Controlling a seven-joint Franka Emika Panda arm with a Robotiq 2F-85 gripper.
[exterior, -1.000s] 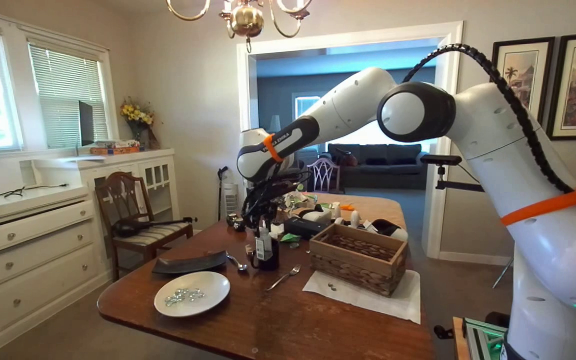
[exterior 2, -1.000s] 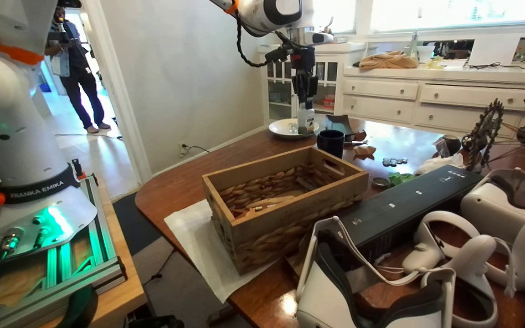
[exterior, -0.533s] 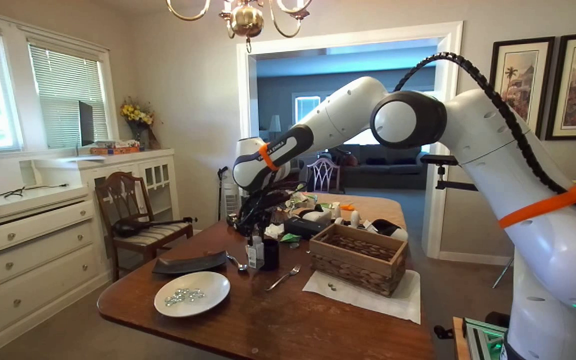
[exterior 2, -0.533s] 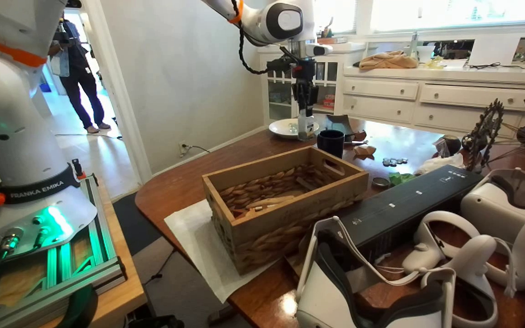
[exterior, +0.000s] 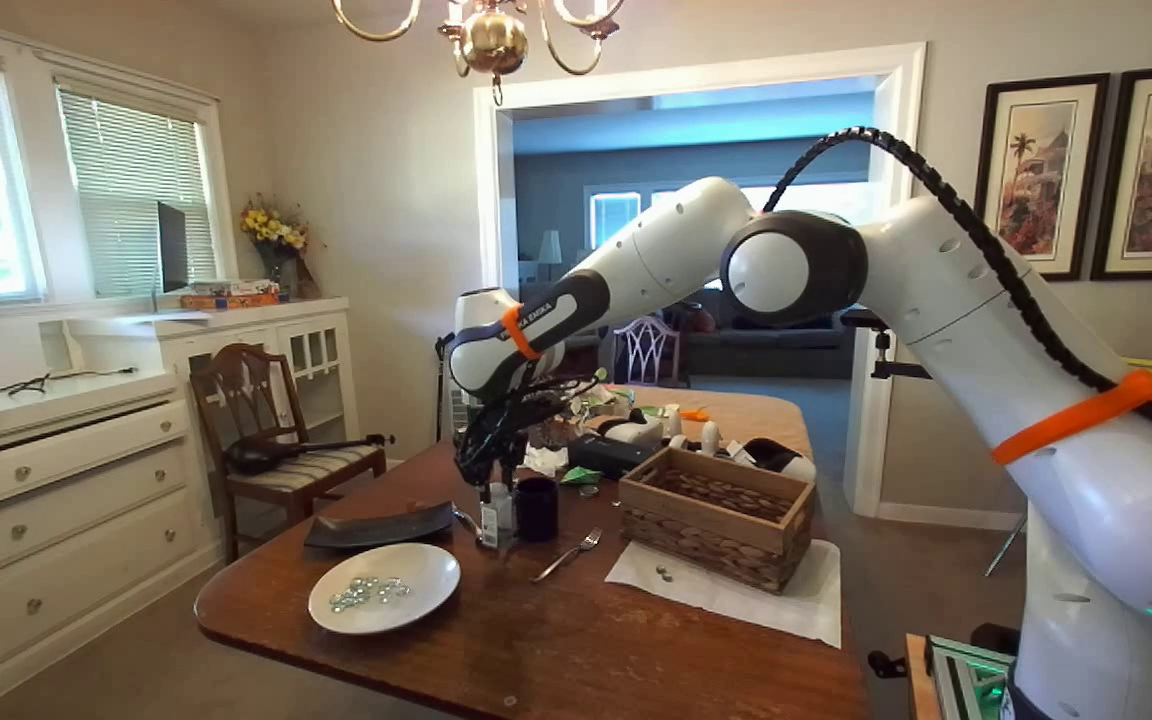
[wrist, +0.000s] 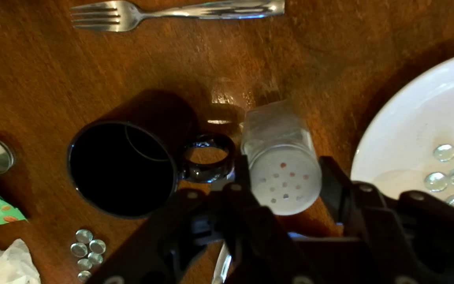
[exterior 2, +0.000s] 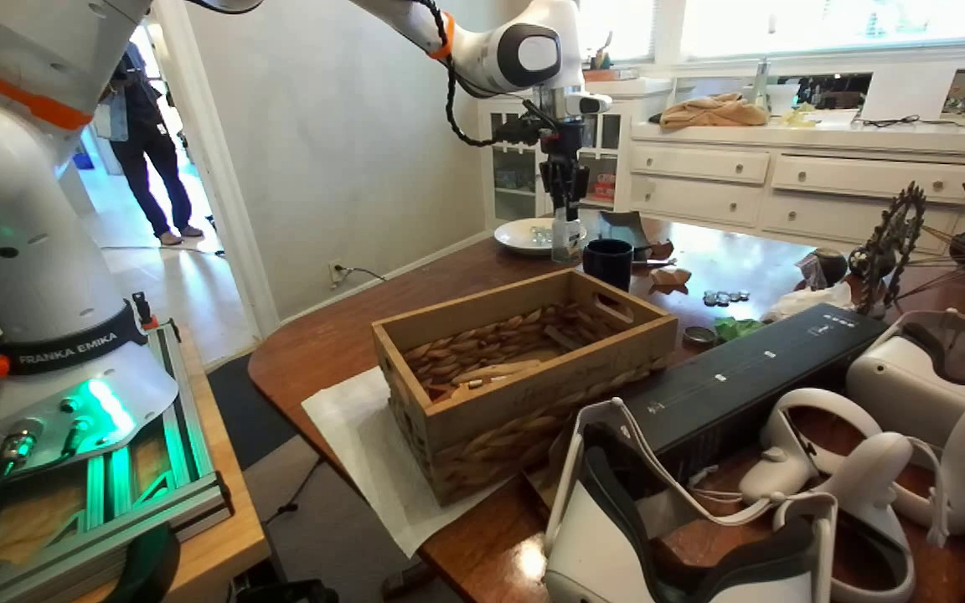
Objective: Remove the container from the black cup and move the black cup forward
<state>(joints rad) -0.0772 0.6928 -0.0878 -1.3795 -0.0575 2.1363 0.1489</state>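
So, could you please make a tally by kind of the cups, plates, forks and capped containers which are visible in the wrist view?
1 black cup
1 white plate, cut off by the picture edge
1 fork
1 capped container, with dots on its cap
Total: 4

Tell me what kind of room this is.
Likely a home dining room, judging by the brass chandelier, the large wooden table and the bank of white drawers.
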